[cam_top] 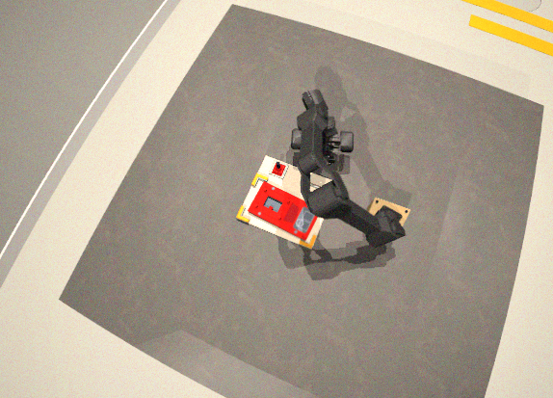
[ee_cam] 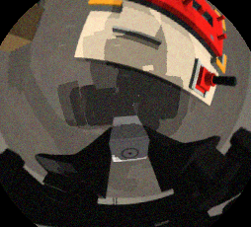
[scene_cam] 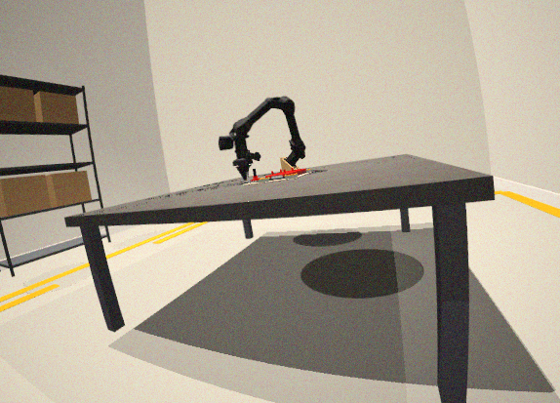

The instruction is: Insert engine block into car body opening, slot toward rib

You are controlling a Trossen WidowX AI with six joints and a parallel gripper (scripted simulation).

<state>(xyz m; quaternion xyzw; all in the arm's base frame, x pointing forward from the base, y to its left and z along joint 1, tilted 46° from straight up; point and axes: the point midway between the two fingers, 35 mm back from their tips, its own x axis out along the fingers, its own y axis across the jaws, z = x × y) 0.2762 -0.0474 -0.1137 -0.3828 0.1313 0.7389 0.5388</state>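
Note:
My gripper (scene_cam: 245, 178) (ee_cam: 125, 128) is shut on the grey engine block (ee_cam: 128, 147), which shows between the fingertips in the wrist view with a round mark on its facing side. In the top view the arm hides the block. The gripper is low over the table, off the board's edge on the lever's side and not over the car body. The red car body (cam_top: 280, 217) (scene_cam: 288, 173) (ee_cam: 212, 37) lies on the cream board (cam_top: 294, 177) (ee_cam: 95, 37). Its opening (cam_top: 273, 203) shows grey inside; the rib and the block's slot side cannot be made out.
A black lever (cam_top: 277, 166) (scene_cam: 254, 173) (ee_cam: 224, 80) stands up from a red square on the board's corner, near the gripper. The board has a narrow slot (ee_cam: 136, 37) and yellow corner pieces (cam_top: 243, 215). The arm's base stands on a wooden plate (cam_top: 408, 216) (scene_cam: 286, 165).

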